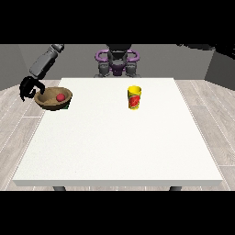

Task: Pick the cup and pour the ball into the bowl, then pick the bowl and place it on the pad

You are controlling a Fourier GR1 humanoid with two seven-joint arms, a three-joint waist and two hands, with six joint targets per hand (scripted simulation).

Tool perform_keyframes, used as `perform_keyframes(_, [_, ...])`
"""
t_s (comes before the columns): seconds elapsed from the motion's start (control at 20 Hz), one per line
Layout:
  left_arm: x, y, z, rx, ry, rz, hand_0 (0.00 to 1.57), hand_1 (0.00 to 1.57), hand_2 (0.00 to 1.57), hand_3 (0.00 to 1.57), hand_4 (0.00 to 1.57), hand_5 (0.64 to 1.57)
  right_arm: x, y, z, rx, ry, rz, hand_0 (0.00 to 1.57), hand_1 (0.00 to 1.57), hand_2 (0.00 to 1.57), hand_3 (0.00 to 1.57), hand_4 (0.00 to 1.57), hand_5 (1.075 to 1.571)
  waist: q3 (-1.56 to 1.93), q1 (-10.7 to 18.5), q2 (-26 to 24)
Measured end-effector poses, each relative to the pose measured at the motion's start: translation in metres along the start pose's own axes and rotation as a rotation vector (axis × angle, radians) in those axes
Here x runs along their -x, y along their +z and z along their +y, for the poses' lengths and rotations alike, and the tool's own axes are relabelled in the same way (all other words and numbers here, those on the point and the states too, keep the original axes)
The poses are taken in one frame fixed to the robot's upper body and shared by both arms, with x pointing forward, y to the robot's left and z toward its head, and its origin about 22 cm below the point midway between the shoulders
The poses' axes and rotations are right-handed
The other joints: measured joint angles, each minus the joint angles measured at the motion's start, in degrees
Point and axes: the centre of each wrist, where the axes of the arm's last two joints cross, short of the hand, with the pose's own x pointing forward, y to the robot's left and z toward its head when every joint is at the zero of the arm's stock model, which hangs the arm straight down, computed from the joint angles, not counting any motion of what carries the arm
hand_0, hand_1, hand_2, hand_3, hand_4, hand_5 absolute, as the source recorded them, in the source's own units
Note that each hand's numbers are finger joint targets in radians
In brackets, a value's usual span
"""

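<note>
A large white table (119,137) fills most of the front view, standing on a pale plank floor with grey walls behind it, and the robot's dark torso (117,62) with purple rings at the shoulders sits at the far edge, small at the top of the view. At the view's left, a grey arm (46,59) slants down from the upper left to a black hand (29,88) that hangs just off the table's left edge. Its fingers are curled and appear to meet the left rim of a brown wooden bowl (51,102), though whether they actually clasp that rim is hard to tell at this scale. The bowl sits at the far left corner of the table, partly overhanging the edge, and looks slightly tilted, with its right rim higher than its left. Inside the bowl lies a red ball (60,97), resting a little right of the bowl's middle. A small sliver of green, which may be the pad (66,107), peeks out from under the bowl's lower right side; most of it is hidden, so its shape cannot be told. Further right, well apart from the bowl and a little right of the table's centre line, a yellow cup (134,97) with a red mark on its side stands upright in the far half of the table. Part of a black hand shows at the view's upper right edge.
</note>
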Motion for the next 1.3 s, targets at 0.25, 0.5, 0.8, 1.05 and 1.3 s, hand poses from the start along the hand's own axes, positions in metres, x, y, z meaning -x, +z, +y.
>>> perform_keyframes(0.25, [0.0, 0.003, 0.001, 0.0, 0.01, 0.038, 0.0, 0.0, 0.0, 0.0, 0.67, 1.555, 0.018, 0.004, 0.013, -0.033, 0.018, 0.065, 1.57, 1.57, 1.57, 1.06, 0.99, 1.563, -0.04, 0.2, -2.3])
perform_keyframes(0.5, [0.011, 0.004, 0.008, -0.005, 0.005, 0.096, 0.0, 0.0, 0.0, 0.0, 0.65, 1.544, 0.023, 0.002, 0.026, -0.07, 0.045, 0.147, 1.57, 1.57, 1.57, 1.4, 0.95, 1.545, -0.08, -0.4, -5.8])
perform_keyframes(0.8, [0.011, 0.005, 0.015, -0.031, -0.01, 0.105, 0.0, 0.0, 0.0, 0.0, 0.64, 1.542, 0.009, -0.001, 0.006, 0.002, -0.017, 0.224, 0.0, 0.0, 0.0, 0.0, 0.0, 1.514, -0.06, -1.0, -6.2])
perform_keyframes(1.05, [0.003, -0.001, 0.005, 0.004, 0.023, 0.113, 0.0, 0.0, 0.0, 0.0, 0.98, 1.57, 0.004, -0.001, -0.004, 0.045, 0.005, 0.257, 0.0, 0.0, 0.0, 0.0, 0.0, 1.471, -0.04, -0.1, -7.9])
perform_keyframes(1.3, [0.029, 0.002, -0.025, 0.042, 0.082, 0.236, 0.0, 0.0, 0.0, 0.0, 0.98, 1.57, -0.017, -0.01, -0.005, -0.003, 0.025, 0.272, 0.0, 0.0, 0.0, 0.0, 0.7, 1.219, -0.07, -1.4, -16.9])
